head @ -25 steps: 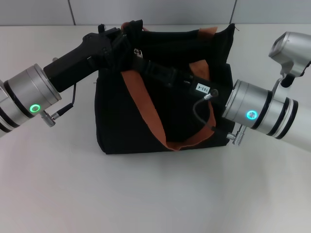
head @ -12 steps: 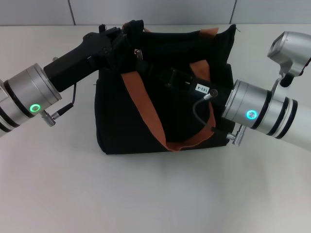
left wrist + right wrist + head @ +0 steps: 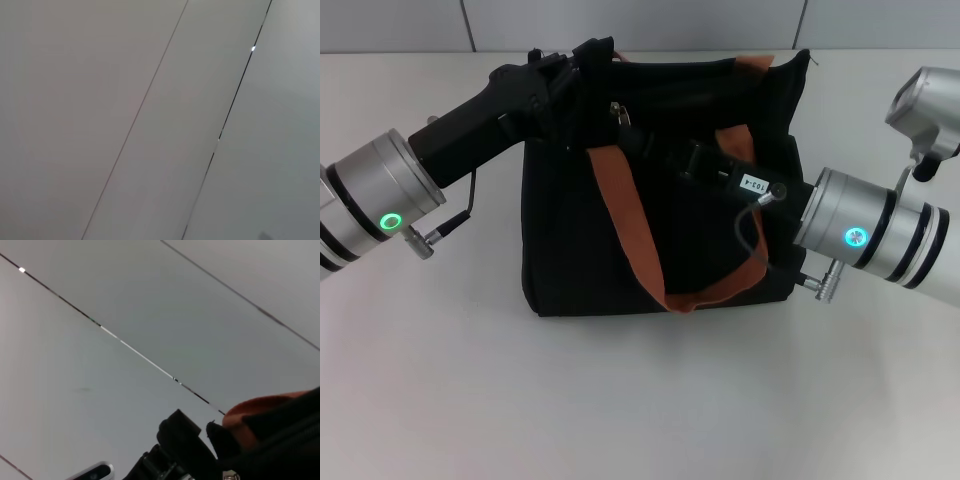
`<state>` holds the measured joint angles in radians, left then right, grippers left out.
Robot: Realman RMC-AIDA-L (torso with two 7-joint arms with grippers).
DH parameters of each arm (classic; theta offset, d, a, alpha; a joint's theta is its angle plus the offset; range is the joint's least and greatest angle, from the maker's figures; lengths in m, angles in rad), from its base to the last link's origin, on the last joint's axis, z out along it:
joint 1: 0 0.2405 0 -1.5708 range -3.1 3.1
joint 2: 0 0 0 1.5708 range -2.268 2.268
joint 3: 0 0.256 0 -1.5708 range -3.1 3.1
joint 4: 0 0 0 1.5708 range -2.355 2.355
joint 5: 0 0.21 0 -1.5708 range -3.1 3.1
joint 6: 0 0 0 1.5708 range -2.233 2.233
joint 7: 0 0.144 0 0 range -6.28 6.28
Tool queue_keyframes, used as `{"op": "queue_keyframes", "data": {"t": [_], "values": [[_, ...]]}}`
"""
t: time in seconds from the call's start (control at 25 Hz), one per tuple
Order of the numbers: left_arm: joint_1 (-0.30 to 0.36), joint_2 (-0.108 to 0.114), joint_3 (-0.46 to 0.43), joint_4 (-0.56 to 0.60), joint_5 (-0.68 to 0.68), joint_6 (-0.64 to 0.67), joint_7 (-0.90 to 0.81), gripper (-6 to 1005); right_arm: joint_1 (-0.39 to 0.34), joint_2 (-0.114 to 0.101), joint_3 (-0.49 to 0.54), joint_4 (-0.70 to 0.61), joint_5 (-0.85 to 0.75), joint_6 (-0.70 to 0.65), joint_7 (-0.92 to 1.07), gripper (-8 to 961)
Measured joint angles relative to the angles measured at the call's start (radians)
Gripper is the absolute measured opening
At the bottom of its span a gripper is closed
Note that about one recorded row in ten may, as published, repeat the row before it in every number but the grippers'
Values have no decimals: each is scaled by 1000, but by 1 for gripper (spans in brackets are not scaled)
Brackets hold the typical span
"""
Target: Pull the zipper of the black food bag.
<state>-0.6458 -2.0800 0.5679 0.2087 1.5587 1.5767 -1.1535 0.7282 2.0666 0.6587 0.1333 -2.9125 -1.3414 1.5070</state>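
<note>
I'm looking down on the large boxy black fabric food bag (image 3: 650, 215), which is sitting upright on the pale tabletop (image 3: 620, 400) in the middle of my head view, its long axis running across from my left arm to my right arm. One orange-brown webbing strap handle (image 3: 630, 225) is draping down the near face in a loop; a second orange-brown strap (image 3: 752, 64) is showing at the far top edge.

My left gripper (image 3: 582, 62) is reaching in at the bag's far left top corner, black against black fabric, so I cannot tell how its fingers are set. My right gripper (image 3: 665, 152) is lying across the top of the bag from the right side, pointing toward the left arm; its fingers are also lost against the fabric but they are closed.

The small silver metal zipper pull tab (image 3: 617, 112) is glinting on the top of the bag, left of centre, between the two grippers, with its length lying roughly front to back.

The left wrist view is giving me only grey wall panels (image 3: 150, 120).
</note>
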Motion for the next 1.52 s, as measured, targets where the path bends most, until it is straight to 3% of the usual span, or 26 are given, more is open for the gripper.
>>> {"op": "queue_keyframes", "data": {"t": [0.52,0.68,1.52], "values": [[4,0,-2,8,-1,8,0,31,-14,-3,40,-55,5,-72,31,-3],[8,0,-2,8,-1,8,0,31,-13,-14,49,-70,6,-106,65,-3],[15,3,-5,11,-20,-2,6,32,-33,-29,53,-120,40,-119,89,-3]]}}
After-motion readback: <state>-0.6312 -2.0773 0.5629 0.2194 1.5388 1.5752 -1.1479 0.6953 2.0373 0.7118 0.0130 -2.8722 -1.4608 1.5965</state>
